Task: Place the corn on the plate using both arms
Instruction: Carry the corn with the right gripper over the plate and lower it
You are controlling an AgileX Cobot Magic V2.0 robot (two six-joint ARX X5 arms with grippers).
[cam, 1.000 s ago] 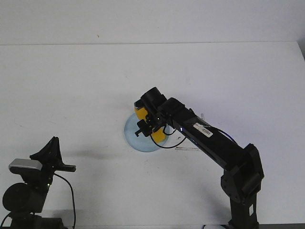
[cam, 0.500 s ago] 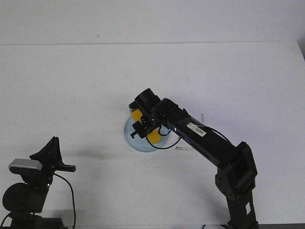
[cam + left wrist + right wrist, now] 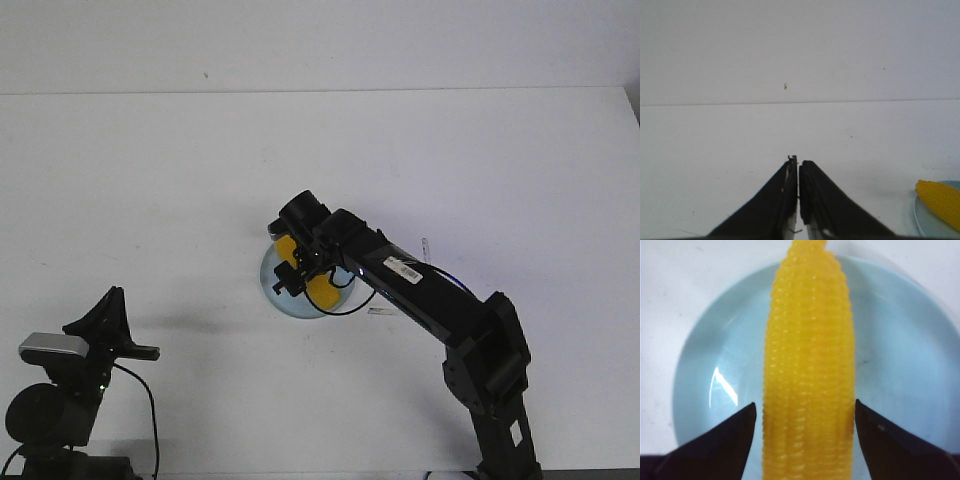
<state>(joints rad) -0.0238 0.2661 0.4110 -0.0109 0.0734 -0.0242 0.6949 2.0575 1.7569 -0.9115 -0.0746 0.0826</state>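
The yellow corn (image 3: 810, 365) lies lengthwise across the pale blue plate (image 3: 900, 340), its pointed end reaching just past the rim. My right gripper (image 3: 806, 404) is open around the corn, with one finger beside each flank. From the front, the corn (image 3: 322, 292) shows under the right gripper (image 3: 298, 268), low over the plate (image 3: 271, 287) at mid-table. My left gripper (image 3: 798, 162) is shut on nothing. It sits at the near left (image 3: 115, 292), far from the plate. From there, one end of the corn (image 3: 940, 200) and the plate's edge (image 3: 921, 222) show.
The white table runs back to its far edge (image 3: 320, 92) against a pale wall. The right arm's elbow and base (image 3: 490, 370) rise at the near right. Thin pale marks (image 3: 395, 311) lie on the table beside the plate.
The right arm has moved left and lower, its open gripper coming down around the corn on the plate. The left arm has not moved.
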